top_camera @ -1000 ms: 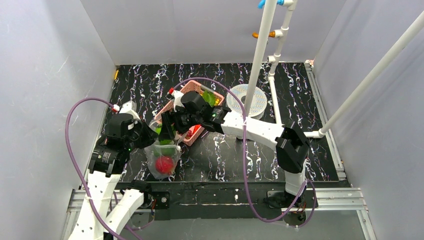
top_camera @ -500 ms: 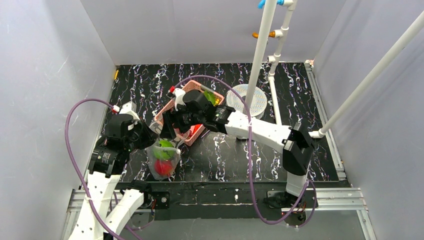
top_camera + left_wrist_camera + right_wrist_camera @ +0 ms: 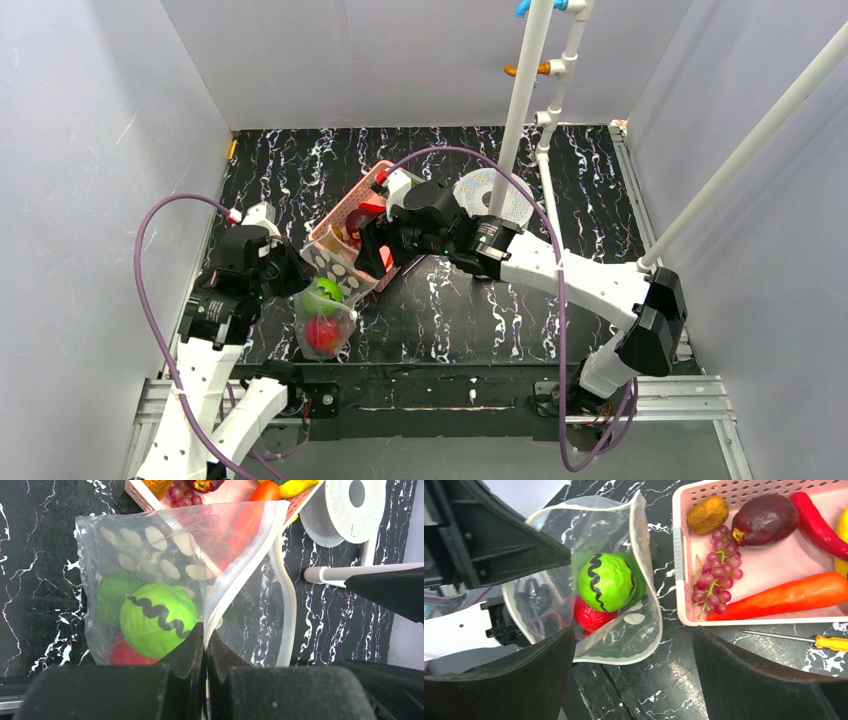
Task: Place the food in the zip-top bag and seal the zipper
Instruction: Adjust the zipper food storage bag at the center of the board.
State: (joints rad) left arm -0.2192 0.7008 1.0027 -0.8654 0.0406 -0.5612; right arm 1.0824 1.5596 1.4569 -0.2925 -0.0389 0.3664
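The zip-top bag [image 3: 328, 300] hangs open at the near left, beside the pink basket [image 3: 345, 215]. My left gripper [image 3: 206, 641] is shut on its mouth edge, by the zipper [image 3: 289, 605]. Inside lie the green striped watermelon [image 3: 606, 581] and, under it, the red apple [image 3: 591, 616]. My right gripper [image 3: 634, 630] is open and empty, just above and right of the bag's mouth. The basket [image 3: 677, 555] holds purple grapes [image 3: 716, 577], a brown-orange fruit [image 3: 707, 514], a dark maroon fruit [image 3: 765, 519], a red chili [image 3: 816, 522], a carrot [image 3: 789, 596] and a yellow piece [image 3: 842, 535].
An orange-handled screwdriver [image 3: 829, 642] lies on the black marbled table near the basket. A white perforated disc [image 3: 497, 200] and a white pipe frame [image 3: 522, 110] stand behind the right arm. Grey walls close in the table on three sides.
The green striped watermelon has dropped into the bag onto the apple. My right gripper has drawn back to the right, towards the basket, and is empty. The left gripper still holds the bag.
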